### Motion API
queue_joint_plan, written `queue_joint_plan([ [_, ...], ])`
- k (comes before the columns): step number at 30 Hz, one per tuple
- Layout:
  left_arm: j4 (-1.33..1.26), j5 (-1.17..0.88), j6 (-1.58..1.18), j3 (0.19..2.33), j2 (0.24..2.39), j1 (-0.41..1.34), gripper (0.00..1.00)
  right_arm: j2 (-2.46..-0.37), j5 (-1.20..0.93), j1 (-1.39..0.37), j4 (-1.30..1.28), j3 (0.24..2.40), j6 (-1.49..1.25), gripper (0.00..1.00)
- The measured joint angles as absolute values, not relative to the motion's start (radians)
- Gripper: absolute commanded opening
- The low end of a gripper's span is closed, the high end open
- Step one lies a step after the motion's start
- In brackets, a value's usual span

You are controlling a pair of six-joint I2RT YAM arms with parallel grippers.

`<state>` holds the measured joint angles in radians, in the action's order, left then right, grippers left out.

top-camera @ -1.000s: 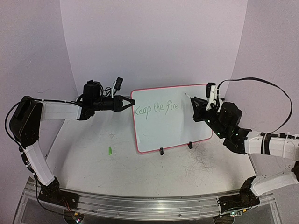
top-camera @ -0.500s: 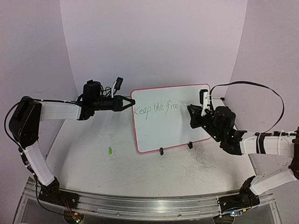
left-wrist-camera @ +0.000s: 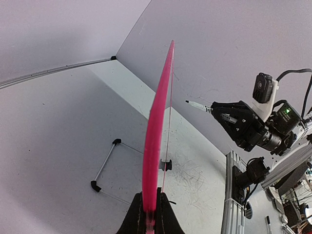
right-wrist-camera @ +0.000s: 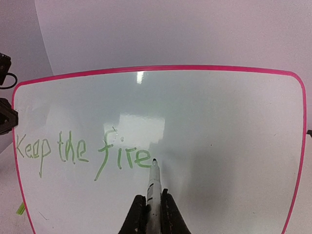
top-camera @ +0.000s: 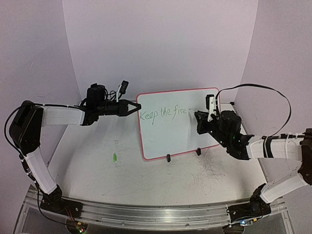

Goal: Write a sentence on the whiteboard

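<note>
The whiteboard [top-camera: 180, 139] stands upright on the table, and the sentence [right-wrist-camera: 83, 151] runs across its upper left, reading "Keep the fire" so far. The left gripper [left-wrist-camera: 148, 214] pinches the whiteboard's left rim and steadies it. The right gripper [right-wrist-camera: 148, 209] is clamped on a marker [right-wrist-camera: 153, 183], whose tip sits just right of the last "e". The left wrist view shows a gap between the tip and the whiteboard's face.

The next word, "alive.", likely comes now. To do it well, leave a word-wide space to the right of "fire", bring the tip in square to the whiteboard, and press only lightly, since a hard push could tip the whiteboard backward. Keep the letters on the same line and at the same height, and there is ample blank space toward the whiteboard's right rim.

Count: one whiteboard, one marker, three written words, two black feet [top-camera: 168, 157] under the whiteboard's bottom edge, and one small green piece [top-camera: 114, 157] on the table left of the whiteboard.
</note>
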<state>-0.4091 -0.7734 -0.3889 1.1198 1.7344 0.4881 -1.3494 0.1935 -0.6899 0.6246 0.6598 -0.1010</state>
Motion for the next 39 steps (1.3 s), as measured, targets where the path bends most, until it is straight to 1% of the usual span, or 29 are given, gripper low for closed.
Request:
queue_joint_plan([
  [10, -0.409, -0.773, -0.389, 1.12, 1.734, 0.488, 0.0, -1.36, 0.173, -0.636, 0.617, 0.677, -0.125, 0.0],
  [39, -0.409, -0.772, -0.389, 1.12, 1.734, 0.489, 0.0, -1.38, 0.151, -0.622, 0.622, 0.677, -0.128, 0.0],
])
